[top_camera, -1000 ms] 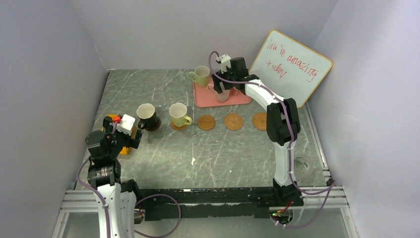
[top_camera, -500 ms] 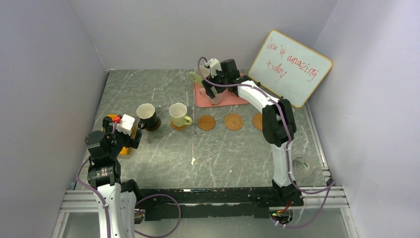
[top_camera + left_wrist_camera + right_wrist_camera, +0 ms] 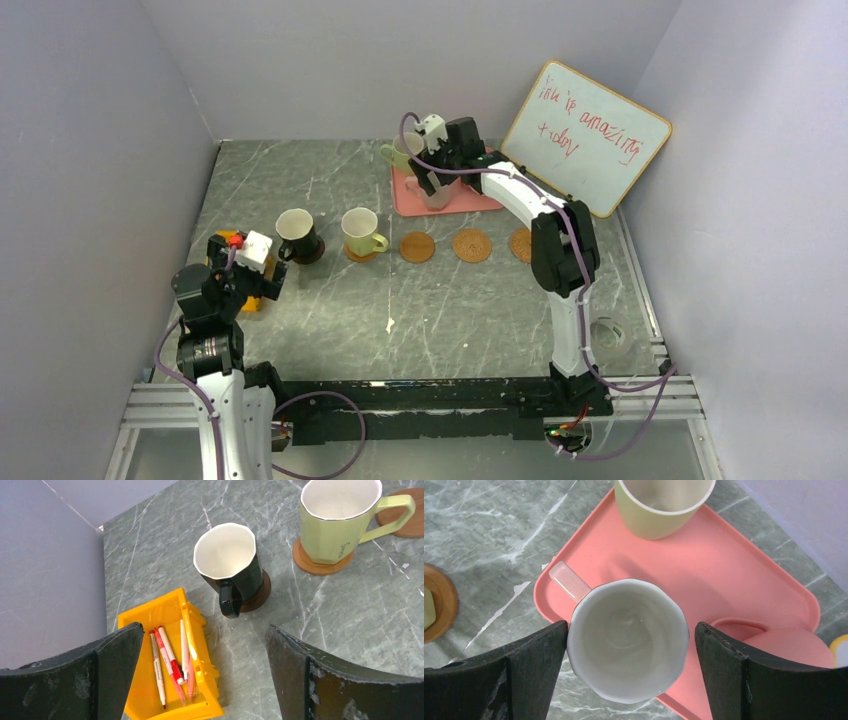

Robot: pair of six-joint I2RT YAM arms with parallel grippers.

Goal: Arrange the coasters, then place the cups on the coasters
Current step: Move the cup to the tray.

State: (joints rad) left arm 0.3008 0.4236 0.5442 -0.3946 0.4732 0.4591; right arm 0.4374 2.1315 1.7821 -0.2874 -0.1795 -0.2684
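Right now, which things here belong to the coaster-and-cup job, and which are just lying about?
Job: black mug on dark coaster; green mug on tan coaster; three bare woven coasters; pale pink mug; second green mug; another pink mug.
Lying about: pink tray; whiteboard; yellow bin; pens.

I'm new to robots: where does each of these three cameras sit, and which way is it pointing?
Top external: high behind the arms, looking down on the table; left arm and right arm both show.
Left wrist: on the left arm, looking down at the dark mug and yellow bin; its open fingers frame the bottom.
Right wrist: straight above a pink mug on the pink tray; open fingers flank it.
Shared: top and left wrist both show the dark mug.
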